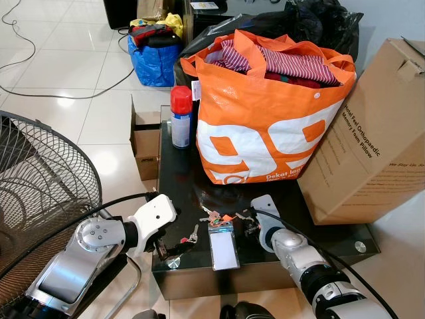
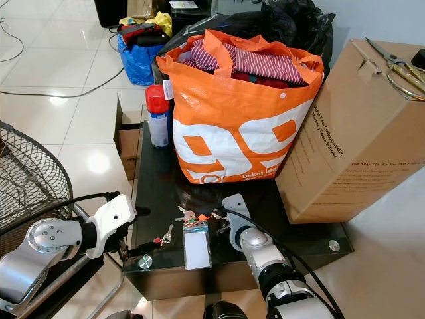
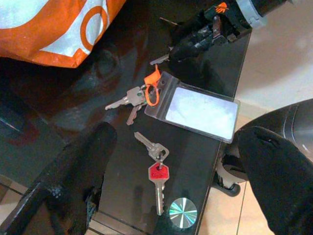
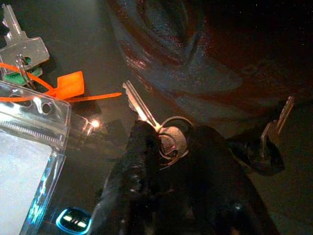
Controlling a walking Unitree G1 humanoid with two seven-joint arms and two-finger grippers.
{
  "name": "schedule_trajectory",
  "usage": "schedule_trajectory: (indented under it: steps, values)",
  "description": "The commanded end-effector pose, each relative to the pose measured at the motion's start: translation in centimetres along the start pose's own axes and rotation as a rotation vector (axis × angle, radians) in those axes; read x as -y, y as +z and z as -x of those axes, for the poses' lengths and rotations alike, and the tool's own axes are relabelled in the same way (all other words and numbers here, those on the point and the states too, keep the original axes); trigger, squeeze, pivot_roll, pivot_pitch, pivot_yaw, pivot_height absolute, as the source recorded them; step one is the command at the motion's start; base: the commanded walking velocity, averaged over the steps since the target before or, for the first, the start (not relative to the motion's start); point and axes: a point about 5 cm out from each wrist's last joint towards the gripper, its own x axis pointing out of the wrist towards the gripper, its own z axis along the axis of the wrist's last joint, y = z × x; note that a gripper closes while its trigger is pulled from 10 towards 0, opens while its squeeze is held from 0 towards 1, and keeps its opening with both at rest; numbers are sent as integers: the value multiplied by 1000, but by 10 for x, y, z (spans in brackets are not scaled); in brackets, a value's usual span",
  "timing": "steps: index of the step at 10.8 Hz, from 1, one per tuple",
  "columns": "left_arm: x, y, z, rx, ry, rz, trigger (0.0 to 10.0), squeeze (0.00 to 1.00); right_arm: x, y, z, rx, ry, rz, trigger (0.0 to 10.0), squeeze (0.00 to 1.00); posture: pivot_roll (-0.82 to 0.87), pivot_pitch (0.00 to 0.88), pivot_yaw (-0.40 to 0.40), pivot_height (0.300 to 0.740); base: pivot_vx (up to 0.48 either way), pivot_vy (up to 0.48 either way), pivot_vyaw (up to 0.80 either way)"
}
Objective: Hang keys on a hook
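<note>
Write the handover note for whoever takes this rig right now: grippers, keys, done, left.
Right gripper: shut on a silver key at the black table's front edge.
Left gripper: open, poised over the red-headed key bunch near the front corner.
Badge holder with orange tag and more keys lies between them.
Done: one key pinched, not lifted.
Left: lift it, find a hook, hang it.

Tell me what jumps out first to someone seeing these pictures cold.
The big orange bag stuffed with striped clothes dominates, standing on the black glass table beside a red-capped spray can and a large cardboard box. At the table's front edge lie loose keys and a clear badge holder with an orange tag. The right claw pinches one key there, while the left claw hovers open over the red-headed key.
</note>
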Motion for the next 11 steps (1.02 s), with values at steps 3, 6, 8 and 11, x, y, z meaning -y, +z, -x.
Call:
schedule_trajectory:
  steps: [3,6,8,11]
  values:
    - [2,2,-2,6,-13,-5,10000,984,3,-9,1,-36,-3,-20,0,0,-54,101,-111,740,0,0,0]
    - [3,2,-3,10,-7,-1,10000,980,7,-6,2,-29,-6,-19,0,0,-56,98,-119,740,0,0,0]
    - [4,2,-4,15,-3,4,10000,980,13,-7,4,-21,-17,-34,0,0,-59,91,-122,740,0,0,0]
    - [4,5,-5,36,20,8,10000,980,17,2,9,103,27,-178,0,0,-59,83,-120,740,0,0,0]
